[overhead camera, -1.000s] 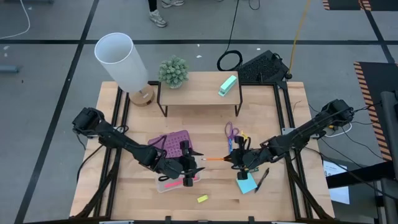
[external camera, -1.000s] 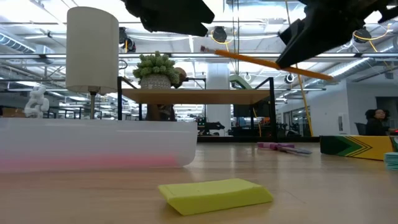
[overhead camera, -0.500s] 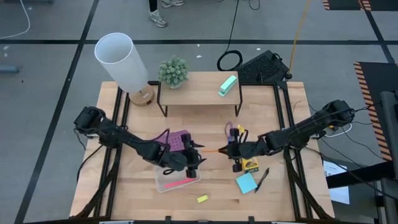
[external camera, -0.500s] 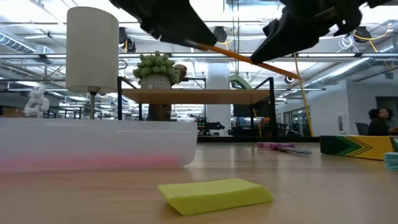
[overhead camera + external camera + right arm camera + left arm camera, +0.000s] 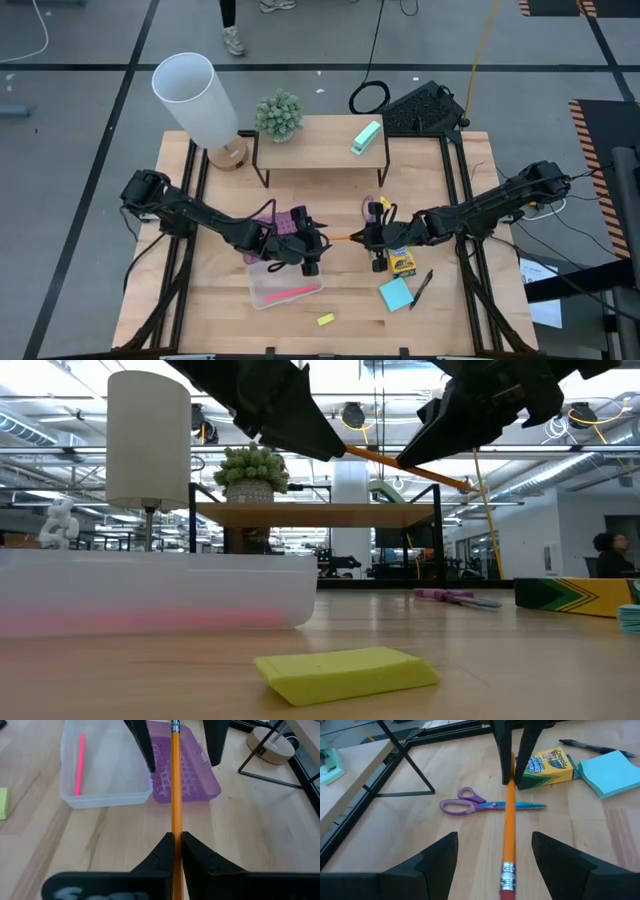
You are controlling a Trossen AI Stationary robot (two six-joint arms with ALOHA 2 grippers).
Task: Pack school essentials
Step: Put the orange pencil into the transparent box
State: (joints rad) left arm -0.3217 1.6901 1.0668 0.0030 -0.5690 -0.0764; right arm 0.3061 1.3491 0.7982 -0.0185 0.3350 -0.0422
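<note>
Right gripper (image 5: 172, 851) pinches orange pencil (image 5: 175, 780) aloft beside clear case (image 5: 285, 288), eraser end between left gripper's (image 5: 492, 857) spread fingers; early release risks dropping it on the desk (image 5: 340, 300).

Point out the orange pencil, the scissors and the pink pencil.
Orange pencil (image 5: 176, 785): right wrist view, mid-shaft.
Scissors (image 5: 470, 806): left wrist view, purple handle.
Pink pencil (image 5: 79, 762): right wrist view, mid-shaft, inside the clear case.
</note>
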